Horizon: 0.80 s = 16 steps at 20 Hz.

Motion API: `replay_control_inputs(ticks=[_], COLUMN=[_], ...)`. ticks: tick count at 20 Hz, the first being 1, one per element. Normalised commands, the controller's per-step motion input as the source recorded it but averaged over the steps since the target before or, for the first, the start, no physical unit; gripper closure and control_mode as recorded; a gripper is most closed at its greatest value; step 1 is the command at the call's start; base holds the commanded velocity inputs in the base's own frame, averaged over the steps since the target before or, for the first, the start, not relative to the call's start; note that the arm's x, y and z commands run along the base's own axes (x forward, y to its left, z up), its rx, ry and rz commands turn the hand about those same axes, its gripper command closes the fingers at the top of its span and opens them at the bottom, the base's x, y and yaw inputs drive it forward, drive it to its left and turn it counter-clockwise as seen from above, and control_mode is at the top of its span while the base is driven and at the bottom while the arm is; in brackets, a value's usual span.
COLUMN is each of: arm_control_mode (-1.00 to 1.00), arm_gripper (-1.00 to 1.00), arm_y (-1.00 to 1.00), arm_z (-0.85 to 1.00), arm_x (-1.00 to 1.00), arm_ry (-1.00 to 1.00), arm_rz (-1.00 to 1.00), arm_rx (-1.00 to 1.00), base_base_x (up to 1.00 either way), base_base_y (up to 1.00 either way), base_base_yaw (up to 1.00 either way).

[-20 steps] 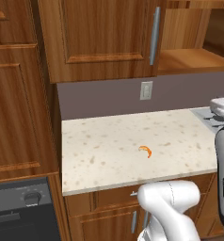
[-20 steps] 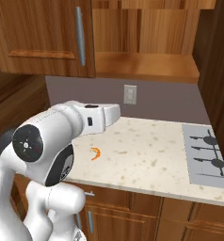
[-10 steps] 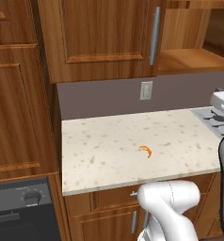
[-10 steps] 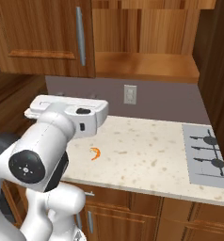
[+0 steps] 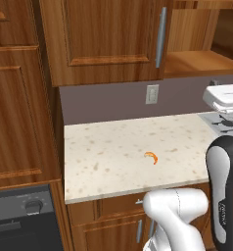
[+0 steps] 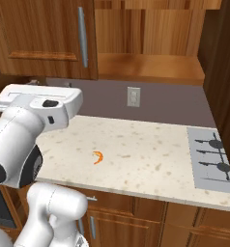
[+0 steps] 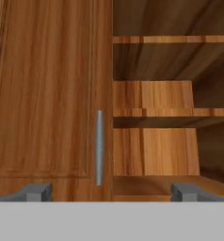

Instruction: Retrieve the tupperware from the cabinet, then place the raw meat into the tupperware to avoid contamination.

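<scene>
The cabinet [image 5: 108, 39] hangs above the counter; its left door is closed, and the right half stands open on a bare light-wood shelf [image 6: 150, 65]. In the hand view, the closed door [image 7: 48, 94] with its silver bar handle [image 7: 99, 146] is on the left and bare shelves [image 7: 151, 113] are on the right. My gripper [image 7: 111, 193] is open, faces the cabinet front and holds nothing. The raw meat [image 5: 151, 157], a small orange crescent, lies alone mid-counter [image 6: 98, 157]. The tupperware is out of view.
A speckled beige counter [image 5: 104, 157] runs under the cabinet. A stove top [image 6: 211, 159] sits at its right end, and a wall outlet [image 6: 133, 96] is on the backsplash. A tall wood cupboard [image 5: 15, 98] and a dark appliance [image 5: 20, 215] stand to the left. Drawer fronts [image 6: 136, 212] lie below.
My arm has swung: in the right base view the white hand has slid left and slightly up. The raw meat has stayed put and the jaws have stayed wide.
</scene>
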Motion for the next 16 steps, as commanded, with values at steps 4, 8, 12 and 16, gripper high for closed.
replay_control_inputs(ticks=[4,8,12,16], arm_control_mode=[-1.0,-1.0,-1.0,-1.0], arm_gripper=[-1.0,-1.0,-1.0,-1.0], arm_y=[0.44,0.31,0.05,0.0], arm_z=[0.14,0.12,0.11,0.09], arm_x=[0.15,0.3,0.38,0.39], arm_ry=[-0.05,-0.02,-0.02,-0.02], arm_rz=[-0.1,-0.07,-0.01,0.0], arm_rx=[-0.05,-0.05,-0.01,0.0], base_base_x=[0.0,0.0,0.0,0.0], base_base_y=[0.0,0.0,0.0,0.0], base_base_yaw=[0.0,0.0,0.0,0.0])
